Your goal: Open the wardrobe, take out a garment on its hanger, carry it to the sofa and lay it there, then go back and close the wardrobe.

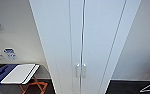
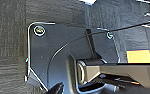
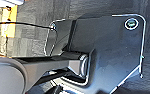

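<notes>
No text can be read; two small signs (image 1: 4,53) on the wall beside the wardrobe (image 1: 83,45) are too blurred.

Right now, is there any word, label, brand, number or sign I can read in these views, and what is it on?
No text can be read.
Two small blue-and-white signs on the wall left of the wardrobe: too blurred to read.
The wardrobe doors and handles: plain white, no marking.
A yellow patch on the dark floor in the left wrist view: no lettering shows.
</notes>
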Controlling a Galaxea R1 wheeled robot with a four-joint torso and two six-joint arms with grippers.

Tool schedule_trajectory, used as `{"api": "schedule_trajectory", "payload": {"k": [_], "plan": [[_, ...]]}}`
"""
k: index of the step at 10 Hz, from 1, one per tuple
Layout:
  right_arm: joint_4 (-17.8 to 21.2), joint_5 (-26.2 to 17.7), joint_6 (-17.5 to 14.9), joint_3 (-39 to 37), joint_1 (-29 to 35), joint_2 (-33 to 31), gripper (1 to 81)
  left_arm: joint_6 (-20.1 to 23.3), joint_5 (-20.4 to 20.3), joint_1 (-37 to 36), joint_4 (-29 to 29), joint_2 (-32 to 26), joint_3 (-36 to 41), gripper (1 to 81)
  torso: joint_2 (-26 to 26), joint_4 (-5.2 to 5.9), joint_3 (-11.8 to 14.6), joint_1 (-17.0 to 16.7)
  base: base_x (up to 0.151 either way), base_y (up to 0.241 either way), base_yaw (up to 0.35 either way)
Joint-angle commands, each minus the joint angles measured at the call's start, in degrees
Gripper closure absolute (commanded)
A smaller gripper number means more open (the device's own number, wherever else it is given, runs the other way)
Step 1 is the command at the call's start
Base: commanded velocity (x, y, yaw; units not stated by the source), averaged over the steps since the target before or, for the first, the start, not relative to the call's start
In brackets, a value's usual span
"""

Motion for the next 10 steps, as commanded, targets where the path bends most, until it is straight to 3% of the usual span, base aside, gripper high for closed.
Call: {"api": "schedule_trajectory", "payload": {"k": [1,6,10], "plan": [[0.76,-3.93,0.13,15.14,9.89,-10.81,1.0,0.11,2.89,-6.31,0.53,-9.25,11.23,1.0,0.0,0.0,0.0,0.0,0.0,0.0,0.0],[0.67,-4.37,0.3,30.72,23.78,-20.4,1.0,0.29,3.06,-18.08,1.67,-20.86,26.18,1.0,0.0,0.0,-0.05,0.02,0.0,0.0,0.0],[1.19,-6.21,0.65,39.42,36.6,-25.5,1.0,0.03,9.56,-31.7,0.88,-26.22,34.53,1.0,0.05,0.0,-0.06,0.04,0.0,0.0,0.0]]}}
